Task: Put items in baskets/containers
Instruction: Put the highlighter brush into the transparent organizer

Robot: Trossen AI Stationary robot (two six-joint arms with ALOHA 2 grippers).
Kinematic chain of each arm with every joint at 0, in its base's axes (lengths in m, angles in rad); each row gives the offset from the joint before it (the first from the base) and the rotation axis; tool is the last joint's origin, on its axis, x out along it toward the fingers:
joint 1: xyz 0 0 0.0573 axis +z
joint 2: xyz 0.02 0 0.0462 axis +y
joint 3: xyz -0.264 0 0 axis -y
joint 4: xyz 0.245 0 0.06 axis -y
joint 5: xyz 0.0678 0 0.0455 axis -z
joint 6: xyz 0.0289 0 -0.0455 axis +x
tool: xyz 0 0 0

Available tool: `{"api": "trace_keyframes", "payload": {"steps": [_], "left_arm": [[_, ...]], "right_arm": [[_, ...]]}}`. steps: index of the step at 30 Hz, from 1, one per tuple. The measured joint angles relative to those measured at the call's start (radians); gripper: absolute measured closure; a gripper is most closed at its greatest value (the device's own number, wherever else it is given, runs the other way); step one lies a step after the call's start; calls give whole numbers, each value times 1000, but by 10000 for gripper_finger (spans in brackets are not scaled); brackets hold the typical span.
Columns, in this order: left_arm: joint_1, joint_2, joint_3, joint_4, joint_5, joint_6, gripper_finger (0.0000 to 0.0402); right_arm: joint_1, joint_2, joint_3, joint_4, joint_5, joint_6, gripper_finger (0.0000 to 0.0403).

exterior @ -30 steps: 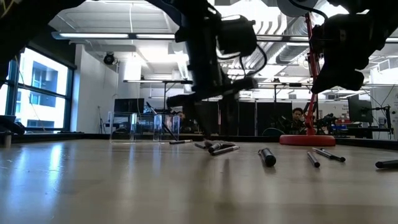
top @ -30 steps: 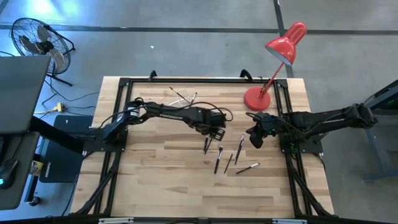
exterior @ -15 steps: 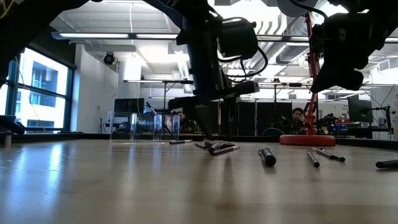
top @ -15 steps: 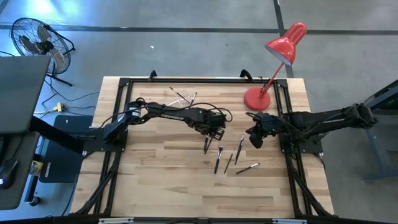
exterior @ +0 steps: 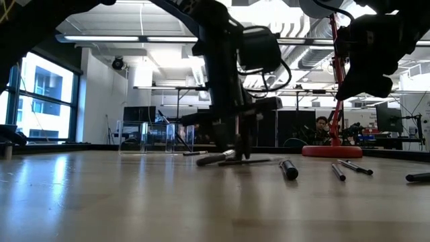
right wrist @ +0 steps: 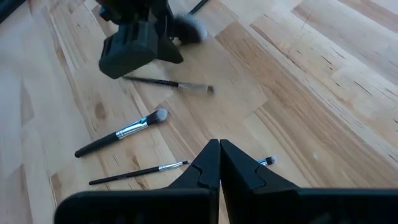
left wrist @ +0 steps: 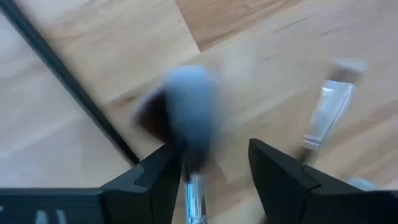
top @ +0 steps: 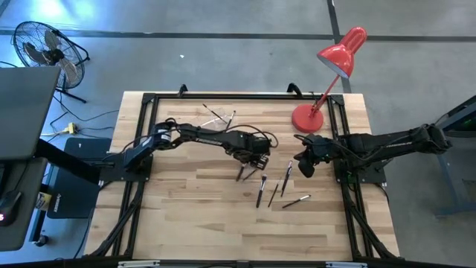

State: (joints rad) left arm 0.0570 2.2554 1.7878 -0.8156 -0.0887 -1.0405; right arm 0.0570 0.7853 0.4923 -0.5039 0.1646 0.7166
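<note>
My left gripper (top: pixel 255 159) hangs open, pointing down, low over the table's middle. Its fingers straddle a makeup brush with a fluffy head (left wrist: pixel 186 106); that brush (top: pixel 241 173) lies on the wood. Several more slim brushes (top: pixel 273 190) lie flat just to its right. The clear holder (exterior: pixel 158 136) stands at the far side, with brush handles (top: pixel 218 115) showing there. My right gripper (right wrist: pixel 219 163) is shut, holds nothing, and hangs above the table near the right edge (top: pixel 305 167). My left gripper comes from above with its fingers on either side of the brush's metal neck (left wrist: pixel 194 196), just behind the fluffy head. The inner side of one finger (left wrist: pixel 163 171) lies against the neck; the other finger stands apart. The brush rests on the table (exterior: pixel 215 159).
A red desk lamp stands on its round base (top: pixel 308 117) at the far right, its stem leaning out over the edge. A black frame (top: pixel 149 134) runs around the table. Bare wood lies open at the near side (top: pixel 216 223).
My left gripper has sunk toward the table onto the brush, staying open. The fluffy brush has swung round on the wood, its handle end going toward the table's left. The slim brush beside it has turned too; the other brushes have stayed where they lay.
</note>
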Motion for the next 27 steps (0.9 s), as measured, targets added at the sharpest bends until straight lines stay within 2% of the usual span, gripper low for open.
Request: {"api": "trace_keyframes", "payload": {"steps": [12, 16, 25, 27], "left_arm": [[-6, 23, 2, 1, -22, -30, 228], [-5, 23, 1, -5, -23, -30, 258], [-5, 23, 0, -3, -19, -3, 365], [-5, 23, 0, -2, -12, -3, 368]], "right_arm": [[0, 0, 0, 1, -4, -11, 401], [0, 0, 0, 1, -4, -18, 398], [0, 0, 0, 1, -4, -19, 401], [0, 0, 0, 1, -4, -20, 401]]}}
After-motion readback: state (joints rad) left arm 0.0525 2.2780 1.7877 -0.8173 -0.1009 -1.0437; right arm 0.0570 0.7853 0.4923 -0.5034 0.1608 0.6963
